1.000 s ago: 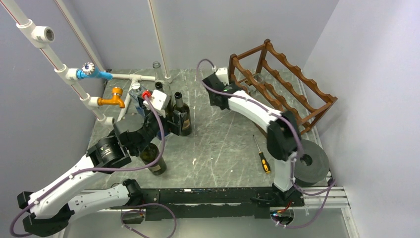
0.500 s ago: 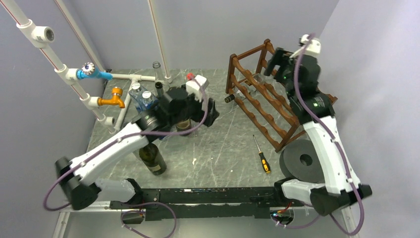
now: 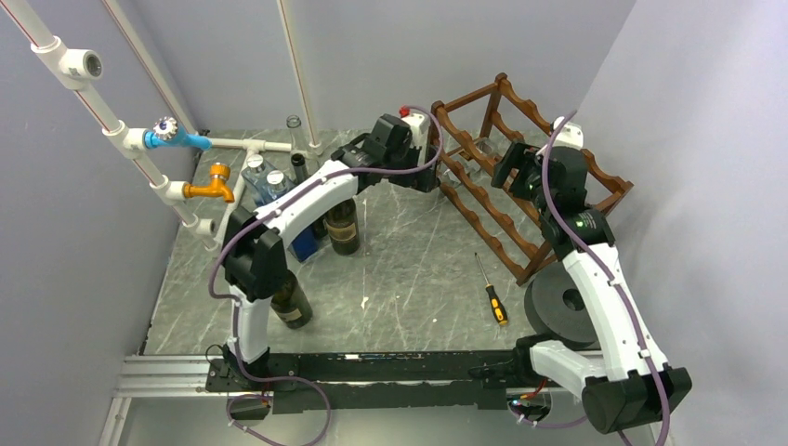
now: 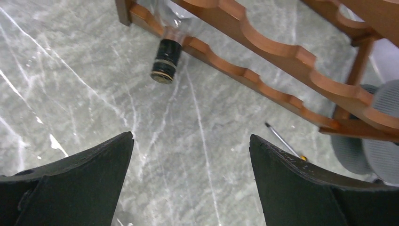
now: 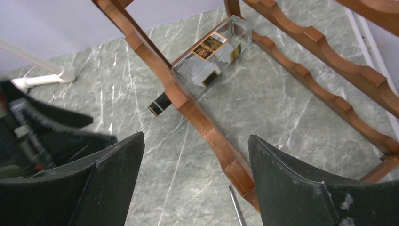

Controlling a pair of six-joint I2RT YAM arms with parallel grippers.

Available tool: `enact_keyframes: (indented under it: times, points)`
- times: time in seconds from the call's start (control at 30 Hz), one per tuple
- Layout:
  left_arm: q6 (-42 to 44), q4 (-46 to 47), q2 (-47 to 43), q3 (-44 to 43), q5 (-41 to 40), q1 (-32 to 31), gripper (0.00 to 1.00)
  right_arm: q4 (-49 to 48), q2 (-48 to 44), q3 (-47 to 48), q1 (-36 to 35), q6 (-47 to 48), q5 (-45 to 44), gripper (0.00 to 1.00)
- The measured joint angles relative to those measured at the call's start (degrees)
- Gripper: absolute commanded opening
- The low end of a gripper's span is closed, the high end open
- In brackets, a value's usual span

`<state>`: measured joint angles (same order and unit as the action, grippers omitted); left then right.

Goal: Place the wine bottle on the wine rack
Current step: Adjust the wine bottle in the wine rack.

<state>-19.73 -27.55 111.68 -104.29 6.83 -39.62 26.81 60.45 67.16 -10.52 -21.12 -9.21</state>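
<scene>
Since the clear glass wine bottle (image 5: 214,59) lies across the lowest scalloped rails of the reddish-brown wooden wine rack (image 5: 188,106), neck poking out front, it looks cradled against rolling. The left gripper (image 4: 190,140) before the rack and the right gripper (image 5: 195,137) above it both gape empty.

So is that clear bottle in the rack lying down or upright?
Lying down: the clear bottle rests sideways in the wine rack, its black-capped neck poking past the lower rail.
</scene>
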Motion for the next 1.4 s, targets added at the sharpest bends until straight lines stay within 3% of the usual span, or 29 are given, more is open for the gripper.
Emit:
enact_keyframes:
  times: [0.23, 0.43, 0.57, 0.67, 0.77, 1.03, 1.23, 1.4]
  points:
    - [7.41, -0.52, 7.19, -5.33, -6.88, -0.48, 0.99, -1.66, -5.35, -5.03, 0.00, -0.09, 1.44, 0.82]
    - [12.02, -2.27, 7.91, -8.63, -13.03, -1.53, 0.99, -3.32, -5.92, -6.56, 0.00, 0.13, 1.81, 0.78]
    - [13.22, -0.50, 7.56, -9.68, -15.08, -2.51, 0.99, -3.23, -5.57, -6.45, 0.00, 0.07, 2.86, 0.84]
    - [13.22, -0.87, 7.28, -8.81, -14.78, -2.86, 0.99, -2.73, -4.55, -5.05, -0.02, -0.39, 4.17, 0.99]
    - [13.20, -2.25, 5.99, -7.32, -14.10, -2.91, 0.99, -1.77, -2.45, -2.21, -1.22, -1.14, 5.01, 1.00]
    - [13.55, -8.83, -4.20, -8.48, -12.85, -2.93, 0.99, -0.04, 0.48, 0.83, -16.04, -5.20, -3.56, 0.99]
    - [14.40, -13.51, -14.67, -11.52, -12.48, -2.29, 0.99, 1.31, 1.51, 1.11, -19.71, -17.20, -11.39, 0.99]
    - [15.28, -12.87, -29.68, -2.67, -14.51, -0.90, 0.99, -0.63, 4.20, -2.93, -23.61, -29.92, -15.30, 0.88]
